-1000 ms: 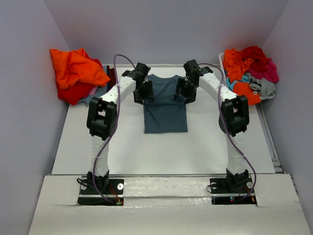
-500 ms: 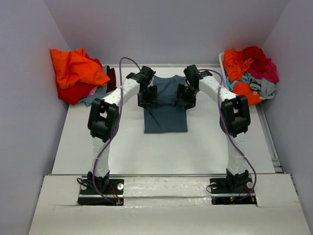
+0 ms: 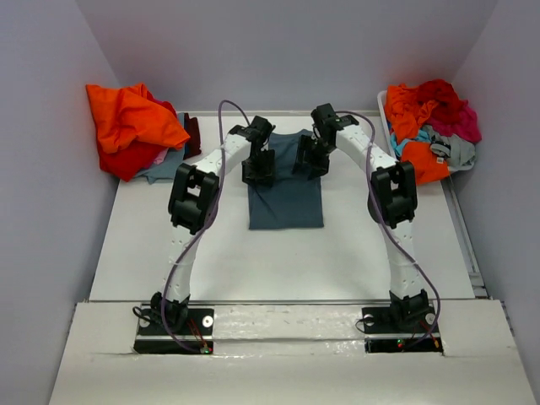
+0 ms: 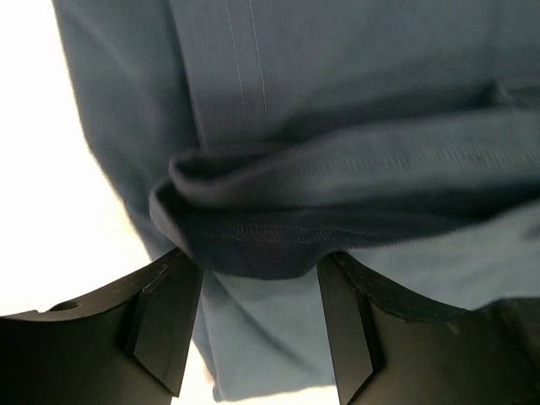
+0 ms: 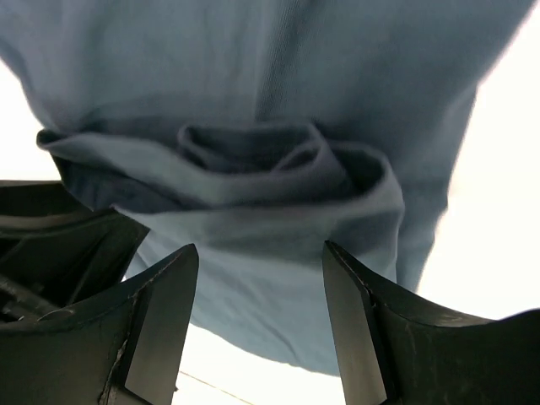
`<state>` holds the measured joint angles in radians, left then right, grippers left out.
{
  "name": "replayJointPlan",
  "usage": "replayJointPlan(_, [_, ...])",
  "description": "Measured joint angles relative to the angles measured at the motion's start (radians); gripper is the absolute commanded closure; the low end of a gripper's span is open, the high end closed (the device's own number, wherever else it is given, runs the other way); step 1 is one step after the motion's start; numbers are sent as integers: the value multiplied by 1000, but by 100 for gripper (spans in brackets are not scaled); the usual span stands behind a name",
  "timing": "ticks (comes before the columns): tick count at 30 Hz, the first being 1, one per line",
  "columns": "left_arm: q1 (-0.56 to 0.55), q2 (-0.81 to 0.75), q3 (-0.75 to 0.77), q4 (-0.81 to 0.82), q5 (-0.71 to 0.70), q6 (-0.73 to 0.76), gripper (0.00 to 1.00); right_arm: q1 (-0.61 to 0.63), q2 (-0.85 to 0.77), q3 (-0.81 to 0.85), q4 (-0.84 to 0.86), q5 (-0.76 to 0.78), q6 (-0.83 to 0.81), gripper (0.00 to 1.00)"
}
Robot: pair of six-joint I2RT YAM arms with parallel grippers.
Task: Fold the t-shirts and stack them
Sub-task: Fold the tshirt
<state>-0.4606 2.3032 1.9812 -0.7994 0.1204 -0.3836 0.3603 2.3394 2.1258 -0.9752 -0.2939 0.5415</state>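
A dark slate-blue t-shirt lies flat at mid-table with its sides folded in and its collar end toward the far wall. My left gripper hangs over the shirt's upper left part and my right gripper over its upper right. In the left wrist view the left gripper is open, with a bunched fold of the shirt at its fingertips. The right wrist view shows the right gripper open too, a rolled fold of cloth just beyond its tips. Neither pair of jaws has pinched the cloth.
A loose heap of orange and red shirts sits at the far left, with grey and dark red cloth under its edge. A white bin at the far right holds orange, red, magenta, teal and grey shirts. Walls close in on three sides.
Both grippers have moved inward from the shirt's side edges onto its upper part. Cloth has bunched up there. The jaws stay apart.
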Motion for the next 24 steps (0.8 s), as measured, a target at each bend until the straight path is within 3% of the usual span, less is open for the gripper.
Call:
replayJointPlan(9, [5,98,163,1,-58,1,34,0,90,68,-11,-2,0,34])
replayJointPlan(24, [21,97,145,70,-227,-15,33,-40,97,80,-8,25,1,34])
